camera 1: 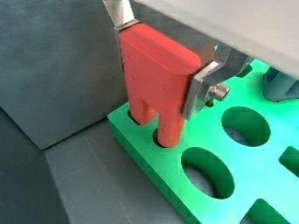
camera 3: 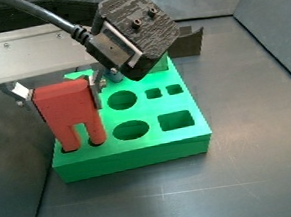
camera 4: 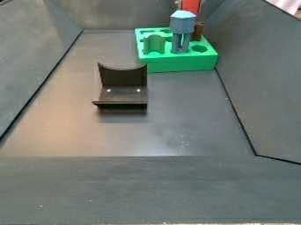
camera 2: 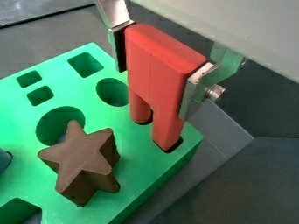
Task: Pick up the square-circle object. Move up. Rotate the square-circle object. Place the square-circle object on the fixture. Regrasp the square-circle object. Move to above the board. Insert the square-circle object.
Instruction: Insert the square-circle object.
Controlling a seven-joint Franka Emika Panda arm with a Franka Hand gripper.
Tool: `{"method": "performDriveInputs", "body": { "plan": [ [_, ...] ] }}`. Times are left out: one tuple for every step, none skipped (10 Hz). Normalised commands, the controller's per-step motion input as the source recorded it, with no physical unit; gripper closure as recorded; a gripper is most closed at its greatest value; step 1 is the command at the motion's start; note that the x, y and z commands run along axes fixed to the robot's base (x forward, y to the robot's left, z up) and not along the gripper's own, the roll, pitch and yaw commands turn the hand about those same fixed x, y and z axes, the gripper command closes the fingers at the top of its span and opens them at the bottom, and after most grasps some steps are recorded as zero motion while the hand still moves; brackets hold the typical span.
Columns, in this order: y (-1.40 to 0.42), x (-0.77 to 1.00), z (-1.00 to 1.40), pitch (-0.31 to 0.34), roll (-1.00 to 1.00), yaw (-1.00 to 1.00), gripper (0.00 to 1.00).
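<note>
The large bright green square board (camera 3: 166,143) with shaped holes sits at the far end of the dark floor. The dark brown fixture (camera 4: 120,87) with its curved notch stands well apart from it, nearer the middle. A brown star-shaped peg (camera 2: 79,162) stands in the board. The gripper (camera 2: 163,66) clamps the blocky bright red plastic square-circle object (camera 1: 156,74) between its silver fingers (camera 1: 207,79), its lower legs entering holes at the board's corner.
</note>
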Motion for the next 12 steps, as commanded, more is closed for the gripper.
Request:
{"method": "performDriveInputs", "body": {
  "plan": [
    [0.0, 0.0, 0.0, 0.0, 0.0, -0.01, 1.0],
    [-0.01, -0.38, -0.03, -0.076, 0.0, -0.28, 1.0],
    [-0.06, -0.3, -0.1, 0.0, 0.03, -0.43, 1.0],
    [-0.11, -0.11, -0.09, -0.006, 0.0, -0.45, 1.0],
    [-0.02, 0.07, -0.14, -0.024, -0.01, -0.23, 1.0],
    [-0.09, 0.16, -0.52, -0.061, 0.0, -0.19, 1.0],
    [-0.08, 0.14, -1.0, -0.067, 0.03, -0.19, 1.0],
    [0.0, 0.09, -1.0, -0.029, 0.01, -0.12, 1.0],
    [0.0, 0.07, -1.0, -0.011, 0.0, 0.0, 1.0],
    [0.12, 0.12, -1.0, -0.007, 0.0, 0.01, 1.0],
    [0.09, 0.23, -1.0, -0.046, 0.0, 0.03, 1.0],
    [-0.08, 0.08, -0.82, -0.221, -0.05, -0.01, 1.0]
  ]
}}
